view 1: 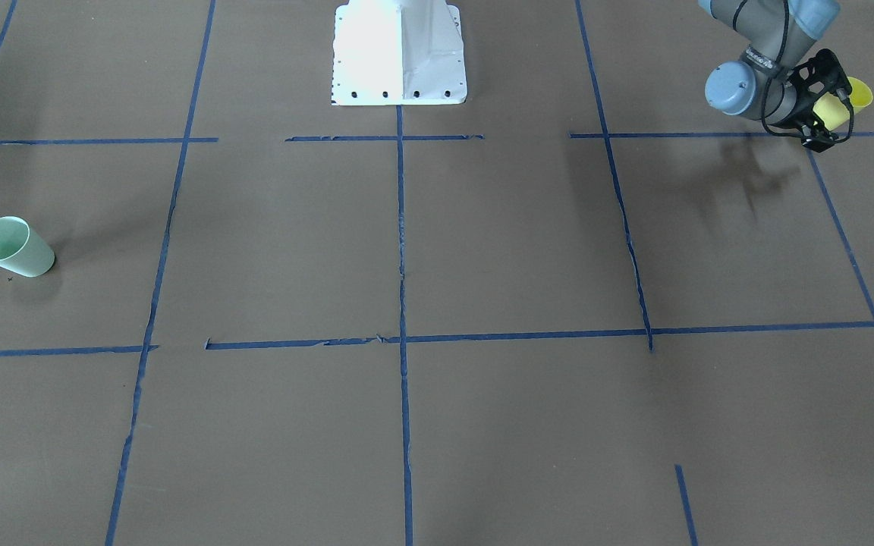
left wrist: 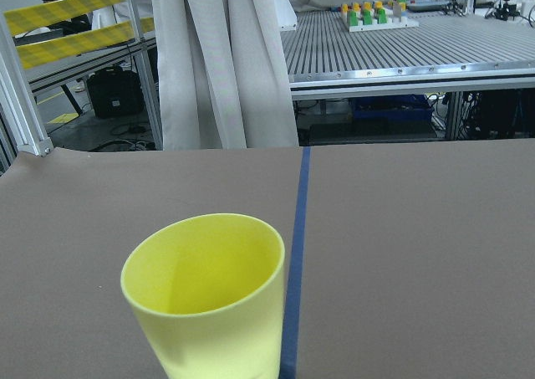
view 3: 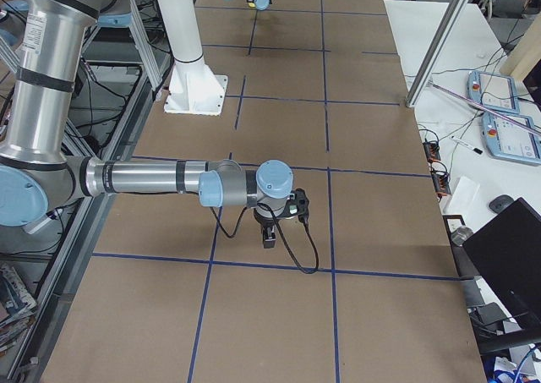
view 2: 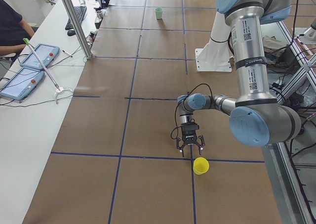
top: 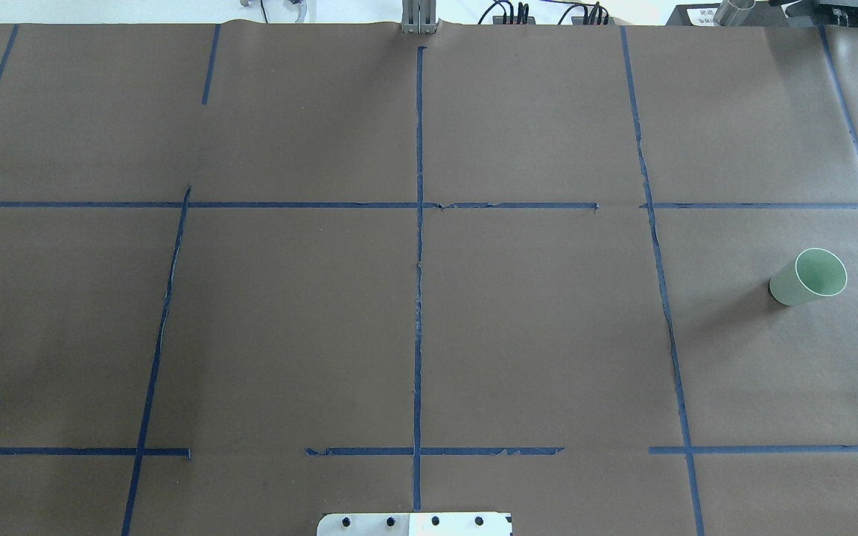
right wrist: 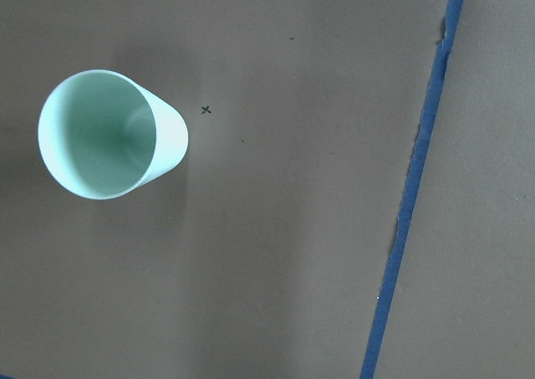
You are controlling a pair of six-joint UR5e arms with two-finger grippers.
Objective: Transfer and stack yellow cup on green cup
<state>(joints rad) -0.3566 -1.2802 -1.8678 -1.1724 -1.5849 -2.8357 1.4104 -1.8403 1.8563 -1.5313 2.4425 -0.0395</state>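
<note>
The yellow cup (view 2: 200, 165) stands upright on the brown table, at the end on my left side; it also shows in the front view (view 1: 852, 98) and close up in the left wrist view (left wrist: 209, 299). My left gripper (view 2: 190, 148) hangs low just beside it with fingers spread, open and empty, not touching; it also shows in the front view (view 1: 822, 125). The green cup (top: 809, 277) stands upright near the opposite end and shows from above in the right wrist view (right wrist: 104, 136). My right gripper (view 3: 270, 239) hovers low over the table; it is empty, but I cannot tell whether it is open or closed.
Blue tape lines (top: 418, 246) divide the brown paper into squares. The white robot base (view 1: 399, 53) stands at the middle of the table's robot side. A small x mark (right wrist: 206, 110) lies beside the green cup. Tablets (view 2: 29, 68) lie on the side bench.
</note>
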